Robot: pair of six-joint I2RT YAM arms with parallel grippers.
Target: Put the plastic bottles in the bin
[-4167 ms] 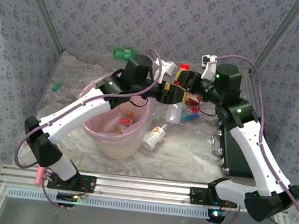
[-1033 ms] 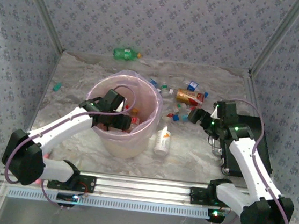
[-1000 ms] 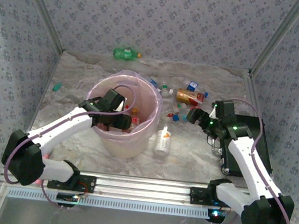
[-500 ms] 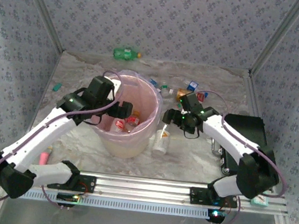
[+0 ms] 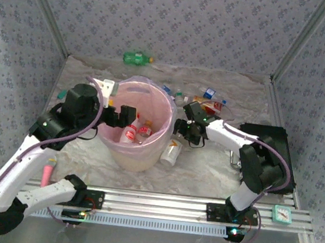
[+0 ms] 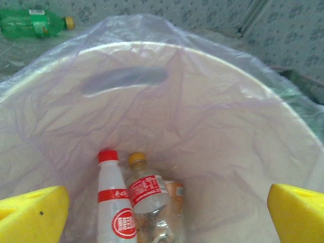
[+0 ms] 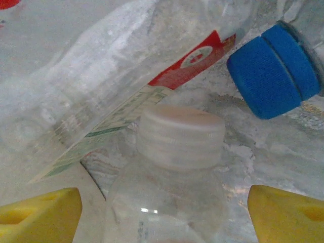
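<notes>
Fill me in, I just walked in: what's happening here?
The left gripper hangs open over the bin, which holds a few bottles. The right gripper, open, straddles a clear bottle on the table beside the bin, not yet gripping. Farther back lie other bottles.

The white-capped bottle (image 7: 180, 135) is cut off below its shoulder, the blue-capped bottle (image 7: 271, 76) past its neck; the red-capped bottle (image 6: 115, 207) in the bin (image 6: 228, 111) loses its base.
</notes>
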